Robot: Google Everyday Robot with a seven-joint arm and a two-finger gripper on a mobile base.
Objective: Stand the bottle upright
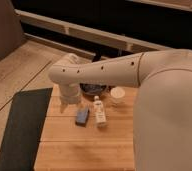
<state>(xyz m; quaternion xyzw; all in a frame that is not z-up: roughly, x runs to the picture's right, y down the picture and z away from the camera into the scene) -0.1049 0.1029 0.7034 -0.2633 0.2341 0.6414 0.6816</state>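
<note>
Nearest, at the right, much of the view is filled by the bulky white casing of the robot arm [164,110], which reaches leftward over a pale wooden slatted table [79,150]. A dark floor mat [19,125] is laid along the table's left side. At mid-table a flat blue-grey rectangular block [82,117] is seen. Just beside it on the right, the small slim whitish plastic bottle [99,112] appears to lie on its side, with its white cap pointed away. The two-finger gripper [69,103] hangs just left of the block, near the bottle but apart from it. Its jaws are judged to stand apart, with nothing held. The bottle is best taken across its body near the cap, tipped up, and set on its base on bare wood. The block could be nudged on the approach. Further back, a short round white cup [118,95] and a dark bowl [93,89], partly hidden by the arm, are to be avoided.
</note>
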